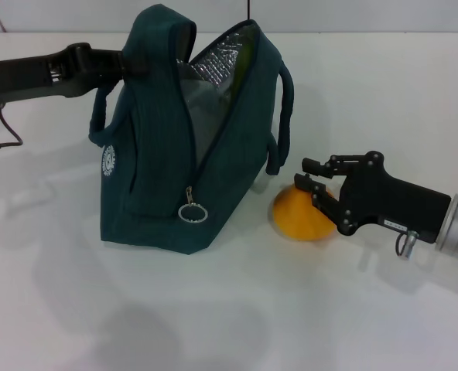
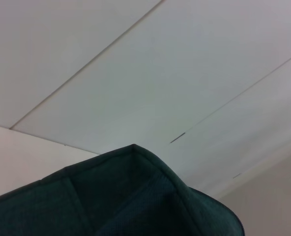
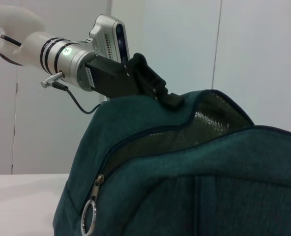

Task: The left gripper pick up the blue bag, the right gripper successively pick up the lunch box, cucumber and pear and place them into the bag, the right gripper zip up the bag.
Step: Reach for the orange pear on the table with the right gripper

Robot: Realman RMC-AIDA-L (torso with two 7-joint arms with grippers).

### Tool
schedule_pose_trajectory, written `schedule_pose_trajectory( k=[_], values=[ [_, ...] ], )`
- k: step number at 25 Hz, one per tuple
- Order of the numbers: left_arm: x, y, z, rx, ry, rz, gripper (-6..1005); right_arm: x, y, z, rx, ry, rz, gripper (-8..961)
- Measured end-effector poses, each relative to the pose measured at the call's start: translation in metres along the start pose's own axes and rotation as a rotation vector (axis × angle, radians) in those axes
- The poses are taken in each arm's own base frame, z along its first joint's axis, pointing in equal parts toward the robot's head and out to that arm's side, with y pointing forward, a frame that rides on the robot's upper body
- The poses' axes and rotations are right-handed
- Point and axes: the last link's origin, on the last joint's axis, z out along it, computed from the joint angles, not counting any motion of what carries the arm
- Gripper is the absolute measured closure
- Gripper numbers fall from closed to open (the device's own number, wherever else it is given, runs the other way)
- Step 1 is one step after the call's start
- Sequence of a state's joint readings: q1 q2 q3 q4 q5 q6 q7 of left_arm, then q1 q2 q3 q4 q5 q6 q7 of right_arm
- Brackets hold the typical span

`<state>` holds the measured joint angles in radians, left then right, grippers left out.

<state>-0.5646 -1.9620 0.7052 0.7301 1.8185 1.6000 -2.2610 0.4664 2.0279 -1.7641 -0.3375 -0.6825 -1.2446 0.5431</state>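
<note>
- The big dark teal-blue fabric bag [image 1: 163,154] stands upright on the white table [image 1: 229,309], mouth unzipped and gaping so the silver foil lining [image 1: 225,54] shows.
- The left gripper [image 1: 128,63] comes in from the robot's left at the bag's top edge. In the right wrist view its black fingers [image 3: 167,98] are clamped on the fabric rim, so it's pinching the bag there.
- The left wrist view only shows a peak of that teal fabric [image 2: 130,196] right under the camera, nothing of the fingers.
- The round yellow-orange pear [image 1: 302,216] sits on the table just beside the bag's right end, right below the right gripper [image 1: 308,174].
- The right gripper's jaws are mostly closed, lower finger touching or nearly touching the top of the pear, and nothing is held between them.
- The metal ring zipper pull [image 1: 192,212] hangs low on the bag's front end, well below the left gripper.
- One padded loop handle [image 1: 285,116] droops down the side facing the right gripper.
</note>
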Motion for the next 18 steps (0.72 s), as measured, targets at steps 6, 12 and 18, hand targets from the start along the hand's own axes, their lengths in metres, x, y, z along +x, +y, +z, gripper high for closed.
schedule_pose_trajectory(
  k=[6,12,18],
  values=[
    [0.0003,0.0003,0.0,-0.002,0.002,0.0,932,0.0,0.0008,0.0007,-0.006,0.002,-0.002,787],
    [0.0004,0.0003,0.0001,-0.002,0.003,0.0,932,-0.0008,-0.0001,0.0025,-0.006,0.003,-0.007,852],
    [-0.0006,-0.0003,-0.001,-0.001,0.004,-0.003,932,-0.0023,-0.0019,0.005,-0.008,0.003,0.019,910]
  ],
)
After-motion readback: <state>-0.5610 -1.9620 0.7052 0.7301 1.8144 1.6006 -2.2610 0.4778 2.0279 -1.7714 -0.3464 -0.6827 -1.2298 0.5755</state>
